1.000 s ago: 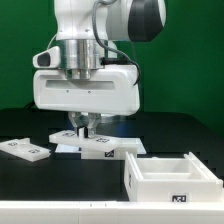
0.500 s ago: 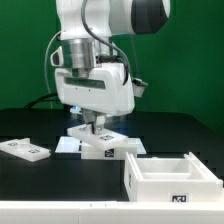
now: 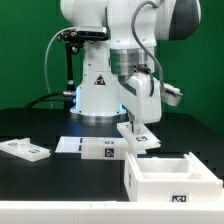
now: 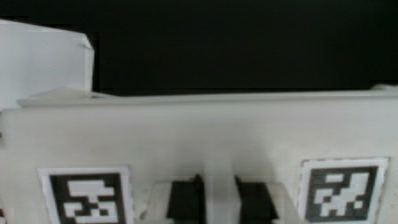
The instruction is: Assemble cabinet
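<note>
The cabinet (image 3: 168,178) is a white box-shaped body with thick walls and an open top, at the exterior view's lower right, with a marker tag on its front. My gripper (image 3: 134,121) is shut on a white tagged panel (image 3: 141,137) and holds it tilted above the table, just behind the cabinet's left corner. In the wrist view the panel (image 4: 196,130) fills the lower part of the frame with two tags. My gripper (image 4: 217,200) clamps a narrow white rib of the panel between its dark fingers (image 4: 189,198).
A white tagged piece (image 3: 105,150) lies flat on the black table at the middle, with a thin white flat board (image 3: 68,145) beside it. Another white tagged piece (image 3: 25,149) lies at the exterior view's left. The white robot base (image 3: 98,95) stands behind.
My gripper has moved away from the pieces at the table's middle and swung to the exterior view's right, carrying the tagged panel toward the cabinet. The arm has turned, uncovering the robot base.
</note>
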Action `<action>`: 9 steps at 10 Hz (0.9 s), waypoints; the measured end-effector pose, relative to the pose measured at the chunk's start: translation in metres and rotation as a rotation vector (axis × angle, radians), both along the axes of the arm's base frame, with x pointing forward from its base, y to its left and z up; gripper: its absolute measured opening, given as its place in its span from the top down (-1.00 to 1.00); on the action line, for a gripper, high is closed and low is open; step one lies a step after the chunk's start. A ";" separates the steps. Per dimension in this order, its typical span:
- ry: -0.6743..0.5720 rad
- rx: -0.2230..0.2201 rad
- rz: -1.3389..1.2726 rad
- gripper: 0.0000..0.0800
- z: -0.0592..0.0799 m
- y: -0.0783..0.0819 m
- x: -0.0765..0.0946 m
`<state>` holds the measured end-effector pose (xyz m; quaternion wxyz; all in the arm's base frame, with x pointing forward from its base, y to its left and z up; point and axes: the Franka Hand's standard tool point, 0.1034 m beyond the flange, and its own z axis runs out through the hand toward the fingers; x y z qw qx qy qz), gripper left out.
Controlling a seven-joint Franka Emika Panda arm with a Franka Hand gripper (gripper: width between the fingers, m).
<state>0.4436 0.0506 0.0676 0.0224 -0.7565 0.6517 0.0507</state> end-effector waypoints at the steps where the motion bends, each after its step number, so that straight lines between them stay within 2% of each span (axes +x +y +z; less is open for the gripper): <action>1: 0.000 0.001 0.007 0.84 0.000 0.002 0.000; 2: 0.014 -0.017 -0.049 0.84 0.000 0.009 -0.003; 4: -0.005 -0.082 -0.022 0.84 -0.005 0.027 -0.003; 6: -0.024 -0.107 -0.016 0.84 -0.011 0.052 -0.009; 7: -0.018 -0.133 -0.026 0.84 -0.012 0.063 -0.012; 8: 0.006 -0.157 -0.065 0.84 -0.012 0.070 -0.017; 9: 0.037 -0.179 -0.124 0.84 -0.006 0.066 -0.018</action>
